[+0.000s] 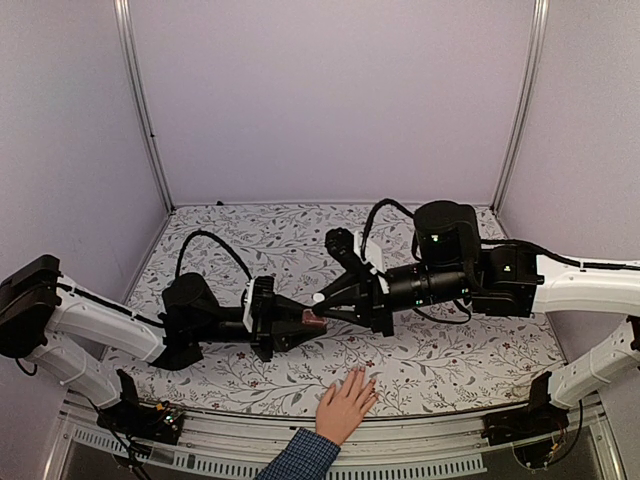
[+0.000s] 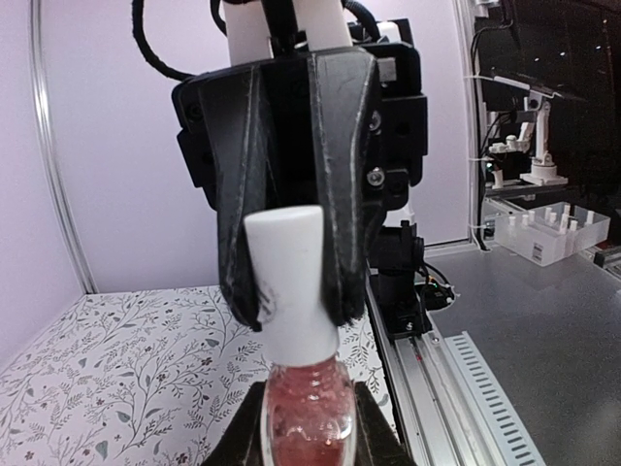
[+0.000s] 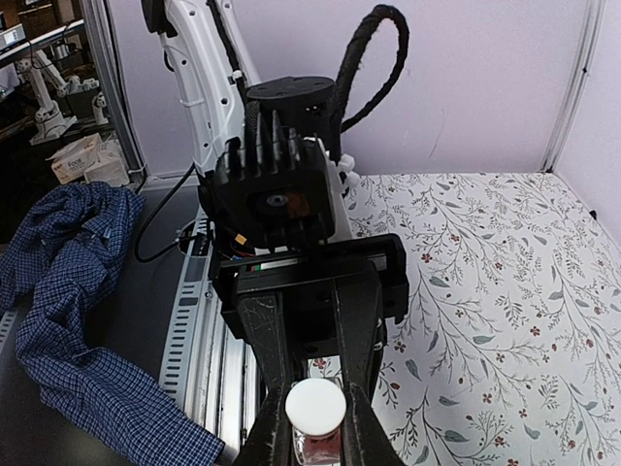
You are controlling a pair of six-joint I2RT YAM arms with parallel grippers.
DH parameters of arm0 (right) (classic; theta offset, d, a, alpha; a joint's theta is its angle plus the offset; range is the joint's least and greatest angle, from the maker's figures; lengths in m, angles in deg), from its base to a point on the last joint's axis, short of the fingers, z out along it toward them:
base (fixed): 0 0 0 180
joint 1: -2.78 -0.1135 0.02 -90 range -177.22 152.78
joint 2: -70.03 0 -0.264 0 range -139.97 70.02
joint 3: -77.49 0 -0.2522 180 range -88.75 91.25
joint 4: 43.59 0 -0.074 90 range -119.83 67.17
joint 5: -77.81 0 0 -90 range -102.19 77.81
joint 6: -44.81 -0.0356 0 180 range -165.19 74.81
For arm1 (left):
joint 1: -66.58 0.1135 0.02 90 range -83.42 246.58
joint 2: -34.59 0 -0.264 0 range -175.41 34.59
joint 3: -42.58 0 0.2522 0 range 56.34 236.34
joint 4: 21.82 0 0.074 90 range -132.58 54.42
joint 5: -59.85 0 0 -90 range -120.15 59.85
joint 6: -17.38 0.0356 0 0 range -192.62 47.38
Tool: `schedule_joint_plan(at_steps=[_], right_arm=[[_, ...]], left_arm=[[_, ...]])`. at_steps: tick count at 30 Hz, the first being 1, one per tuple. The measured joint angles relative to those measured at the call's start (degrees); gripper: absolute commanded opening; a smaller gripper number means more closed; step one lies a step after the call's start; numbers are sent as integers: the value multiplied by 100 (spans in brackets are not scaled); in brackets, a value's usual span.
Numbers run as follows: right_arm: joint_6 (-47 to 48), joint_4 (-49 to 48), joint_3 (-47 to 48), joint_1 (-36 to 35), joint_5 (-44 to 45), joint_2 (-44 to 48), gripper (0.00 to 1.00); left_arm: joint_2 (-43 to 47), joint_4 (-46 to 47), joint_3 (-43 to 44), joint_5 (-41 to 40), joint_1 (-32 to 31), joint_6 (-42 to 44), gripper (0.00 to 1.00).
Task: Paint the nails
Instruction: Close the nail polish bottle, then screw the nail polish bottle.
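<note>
A light-skinned hand (image 1: 343, 405) with a blue checked cuff (image 1: 300, 456) lies flat on the table's near edge. Its nails (image 1: 359, 377) are too small to make out. Above the table, a little beyond the fingertips, my left gripper (image 1: 300, 324) (image 2: 306, 439) is shut on a small pink bottle (image 1: 314, 321) (image 2: 307, 413). My right gripper (image 1: 326, 300) (image 3: 314, 427) meets it head-on and is shut on the bottle's white cap (image 1: 318, 298) (image 2: 289, 282) (image 3: 313, 406). The cap sits on the bottle.
The floral tablecloth (image 1: 440, 360) covers the table between purple walls. A metal rail (image 1: 400, 462) runs along the near edge. The right wrist view shows the person's blue checked shirt (image 3: 68, 291) beside the rail. Black cables loop over both arms.
</note>
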Motion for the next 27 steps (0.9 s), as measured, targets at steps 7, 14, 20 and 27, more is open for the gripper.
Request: schedule_joint_plan(at_steps=[7, 14, 20, 27], right_arm=[[44, 13, 0, 0, -72, -2, 0], [46, 94, 0, 0, -79, -33, 0], [46, 94, 0, -2, -46, -33, 1], [-83, 37, 0, 0, 155, -85, 1]], left_arm=[[0, 2, -4, 33, 2, -22, 0], [4, 7, -9, 55, 2, -24, 0], [4, 9, -9, 85, 4, -37, 0], [-22, 9, -9, 42, 42, -157, 0]])
